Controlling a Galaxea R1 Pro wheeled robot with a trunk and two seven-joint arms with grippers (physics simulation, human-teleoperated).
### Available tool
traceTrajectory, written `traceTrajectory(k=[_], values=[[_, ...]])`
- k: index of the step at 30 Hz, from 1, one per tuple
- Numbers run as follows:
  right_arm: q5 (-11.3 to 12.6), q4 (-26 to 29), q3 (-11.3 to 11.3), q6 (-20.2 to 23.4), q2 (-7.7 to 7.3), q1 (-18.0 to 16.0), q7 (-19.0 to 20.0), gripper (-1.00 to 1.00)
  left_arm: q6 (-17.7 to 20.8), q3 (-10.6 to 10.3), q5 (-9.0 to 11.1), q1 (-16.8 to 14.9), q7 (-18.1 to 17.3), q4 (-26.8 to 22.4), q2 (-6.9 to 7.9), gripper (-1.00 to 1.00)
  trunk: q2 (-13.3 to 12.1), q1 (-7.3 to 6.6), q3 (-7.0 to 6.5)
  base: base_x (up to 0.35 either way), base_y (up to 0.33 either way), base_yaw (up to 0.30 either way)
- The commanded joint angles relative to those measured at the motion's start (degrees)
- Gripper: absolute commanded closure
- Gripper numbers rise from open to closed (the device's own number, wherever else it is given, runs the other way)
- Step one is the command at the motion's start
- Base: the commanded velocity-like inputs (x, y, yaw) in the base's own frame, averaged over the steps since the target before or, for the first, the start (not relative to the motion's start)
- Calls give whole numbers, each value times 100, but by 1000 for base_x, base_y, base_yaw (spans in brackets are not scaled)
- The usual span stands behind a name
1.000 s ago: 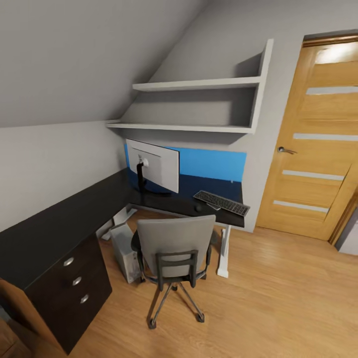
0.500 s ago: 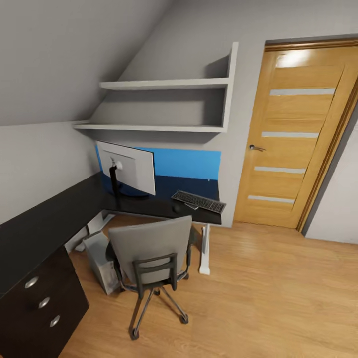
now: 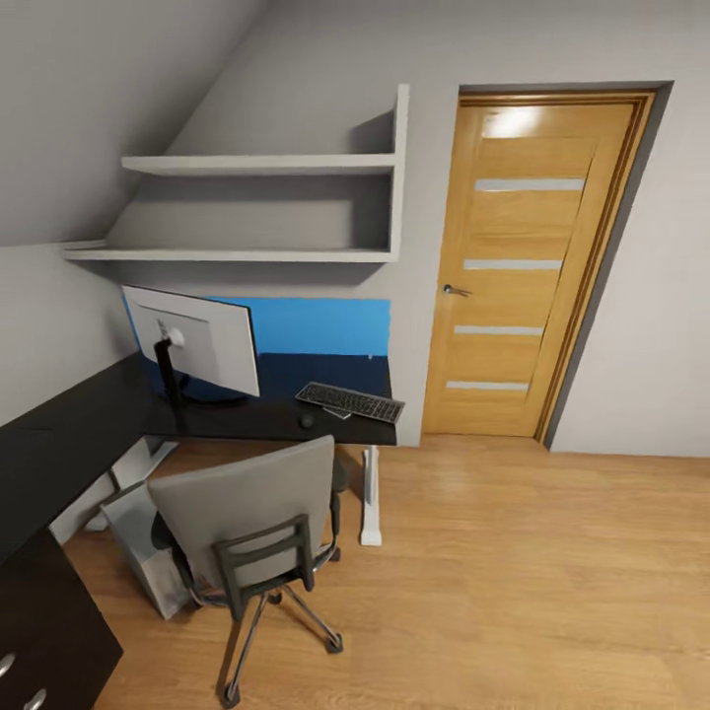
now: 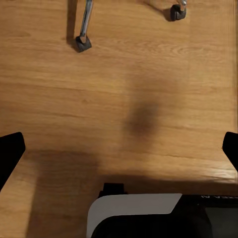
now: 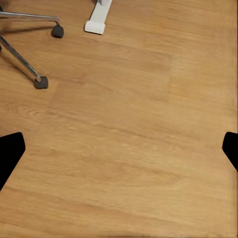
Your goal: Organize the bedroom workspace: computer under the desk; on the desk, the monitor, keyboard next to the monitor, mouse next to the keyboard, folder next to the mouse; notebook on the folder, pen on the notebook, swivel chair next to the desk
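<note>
**Swivel chair stands between robot and desk; both grippers empty over the floor**

The desk (image 3: 89,419) runs along the left wall and turns toward the door (image 3: 523,266). On it the monitor (image 3: 197,340) shows its white back, with the keyboard (image 3: 350,401) lying lengthwise along the desk's front edge and the mouse (image 3: 307,421) just beside it. The computer (image 3: 143,547) sits under the desk. The swivel chair (image 3: 251,518) shows its back, so its seat and any folder are hidden. Left gripper (image 4: 119,153) and right gripper (image 5: 119,153) have jaws wide apart, holding nothing, above bare floor; the chair's castors lie ahead of both. The left arm seems nearer.

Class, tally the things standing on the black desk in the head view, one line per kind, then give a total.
monitor: 1
keyboard: 1
mouse: 1
Total on the desk: 3
</note>
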State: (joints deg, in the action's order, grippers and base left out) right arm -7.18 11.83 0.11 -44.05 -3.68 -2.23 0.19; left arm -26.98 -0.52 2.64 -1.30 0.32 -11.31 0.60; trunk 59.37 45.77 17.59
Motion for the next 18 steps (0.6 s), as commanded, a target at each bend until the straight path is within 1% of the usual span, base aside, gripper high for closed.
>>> traceTrajectory(k=[1,18], values=[[-20,-5,-2,-16,-1,-5,1,-100,-17,-9,26,-2,3,1,1,-100,4,0,7,2,0,-300],[-20,-2,-2,-16,-1,-5,4,-100,-11,-9,26,-2,3,2,0,-100,4,0,7,0,0,-300]])
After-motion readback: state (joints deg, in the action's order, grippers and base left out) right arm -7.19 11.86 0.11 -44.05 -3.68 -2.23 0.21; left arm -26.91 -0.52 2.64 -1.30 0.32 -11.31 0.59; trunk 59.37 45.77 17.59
